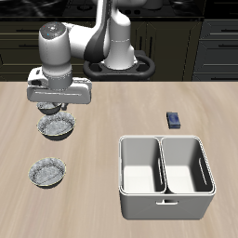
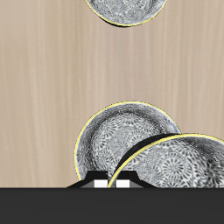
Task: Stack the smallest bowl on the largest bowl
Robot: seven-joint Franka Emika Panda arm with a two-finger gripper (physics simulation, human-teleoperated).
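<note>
1. Table: pale wood grain.
2. Bin: white, two compartments, near the front edge.
3. Largest bowl: deep, speckled grey-white inside, darker wall, just below and in front of the fingers.
4. Shallow bowl: paler and nearer the front edge; the wrist view cuts it off.
5. Smallest bowl: raised at the largest bowl's back rim and overlapping it; partly hidden under the hand.
6. Gripper: fingers nearly closed, pinching the smallest bowl's yellow rim; tips barely visible.
7. Block: small, dark blue, details unclear.
</note>
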